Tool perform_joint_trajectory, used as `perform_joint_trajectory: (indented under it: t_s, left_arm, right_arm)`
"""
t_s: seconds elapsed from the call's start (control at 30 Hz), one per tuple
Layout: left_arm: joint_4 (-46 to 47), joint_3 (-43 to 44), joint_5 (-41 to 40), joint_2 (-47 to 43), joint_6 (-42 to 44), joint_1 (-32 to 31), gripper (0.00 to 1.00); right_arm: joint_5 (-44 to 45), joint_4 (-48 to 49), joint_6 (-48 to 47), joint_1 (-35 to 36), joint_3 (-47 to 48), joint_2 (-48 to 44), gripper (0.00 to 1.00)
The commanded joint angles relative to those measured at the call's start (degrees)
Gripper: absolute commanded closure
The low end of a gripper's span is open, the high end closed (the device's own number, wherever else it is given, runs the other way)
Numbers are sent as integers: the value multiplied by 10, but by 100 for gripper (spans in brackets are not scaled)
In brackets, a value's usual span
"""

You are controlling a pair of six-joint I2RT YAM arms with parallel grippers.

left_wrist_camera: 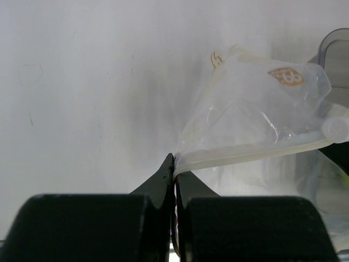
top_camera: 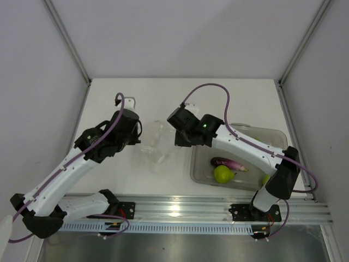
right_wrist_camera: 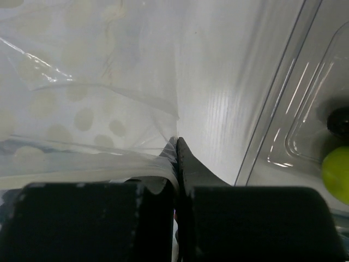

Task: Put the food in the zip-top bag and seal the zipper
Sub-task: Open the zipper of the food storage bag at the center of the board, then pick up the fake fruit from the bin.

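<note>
The zip-top bag (top_camera: 156, 148) hangs in the air between my two grippers. My left gripper (left_wrist_camera: 174, 162) is shut on the bag's left end, where the pale zipper (left_wrist_camera: 251, 154) strip runs off to the right. My right gripper (right_wrist_camera: 176, 145) is shut on the dotted bag (right_wrist_camera: 82, 114) at its right edge. Seen from above, the left gripper (top_camera: 140, 143) and the right gripper (top_camera: 176, 140) face each other across the bag. The food lies in the clear tub (top_camera: 272, 136): a purple eggplant (top_camera: 229, 162), a yellow-green pear (top_camera: 222, 174) and a green piece (top_camera: 266, 179) partly behind the right arm.
The tub's wall (right_wrist_camera: 272, 98) stands right beside my right gripper, with the pear (right_wrist_camera: 337, 174) showing through it. White walls enclose the table on three sides. The metal rail (top_camera: 180, 206) with the arm bases runs along the near edge.
</note>
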Motion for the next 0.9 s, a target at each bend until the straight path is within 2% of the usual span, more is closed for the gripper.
perform_joint_trajectory:
  t_s: [0.0, 0.17, 0.27, 0.37, 0.47, 0.5, 0.53, 0.57, 0.63, 0.67, 0.77, 0.87]
  left_arm:
    - [-27, 6, -80, -5, 0, -2, 99]
    - [-14, 1, -34, 2, 36, -1, 99]
    - [15, 1, 49, 8, 56, -1, 99]
    - [26, 7, 89, 15, 55, -1, 99]
    - [26, 15, 102, 29, 54, -1, 99]
    - [18, 18, 101, 41, 52, -1, 99]
    - [15, 18, 93, 46, 50, -1, 99]
    - [14, 14, 89, 49, 50, -1, 99]
    - [23, 3, 84, 48, 47, -1, 99]
    - [28, -5, 85, 46, 45, -1, 99]
    - [43, -19, 87, 41, 44, -1, 99]
    - [51, -22, 87, 42, 44, -1, 99]
  right_arm:
    - [29, -29, -14, -15, -38, -30, 100]
    - [-11, 36, -41, -32, -105, -50, 100]
    - [-59, 85, -69, -46, -117, -52, 94]
    - [-106, 111, -92, -52, -110, -42, 87]
    - [-112, 112, -109, -52, -75, -14, 71]
    - [-113, 110, -109, -53, -60, 1, 56]
    - [-117, 108, -111, -53, -52, 6, 54]
    - [-118, 105, -114, -54, -46, 12, 49]
    - [-110, 101, -117, -53, -29, 19, 46]
    - [-104, 100, -119, -52, -25, 18, 38]
    - [-81, 97, -119, -45, -17, 5, 28]
    - [-65, 94, -112, -45, -19, -28, 23]
